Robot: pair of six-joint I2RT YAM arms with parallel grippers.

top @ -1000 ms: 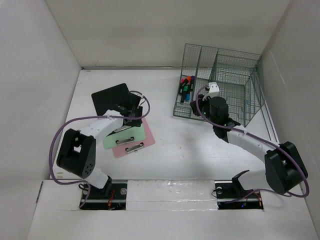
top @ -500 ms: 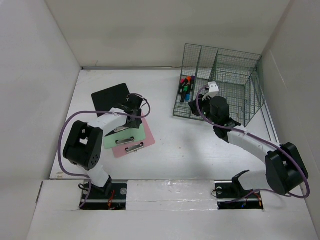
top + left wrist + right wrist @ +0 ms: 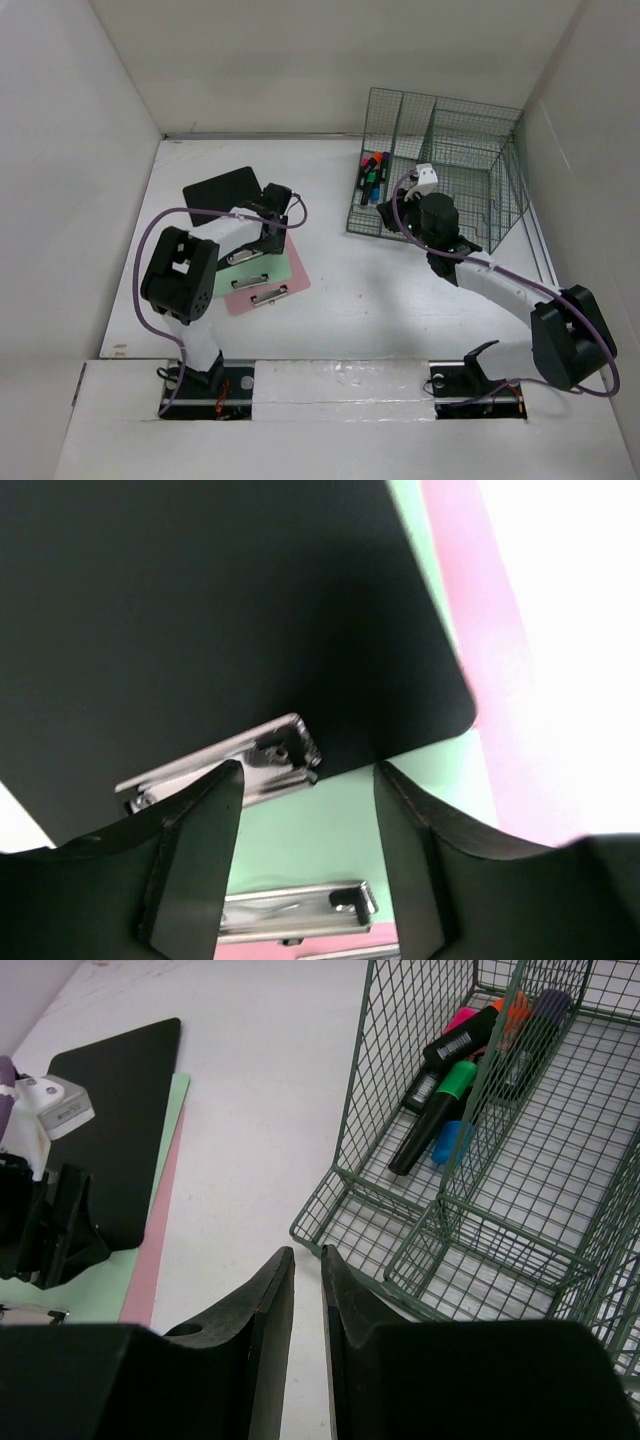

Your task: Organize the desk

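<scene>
Left jaws spread astride black clipboard's clip [image 3: 225,765]; right jaws together beside rack [image 3: 470,1230].

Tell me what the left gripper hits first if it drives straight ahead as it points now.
Probably the metal clip of the black clipboard, framed by the open left gripper; depth is unclear.

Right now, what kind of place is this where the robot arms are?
Probably a robot test booth set up like an office: a white desk boxed in by plain white walls, three overlapping clipboards on it, and a green wire organizer holding markers.
</scene>
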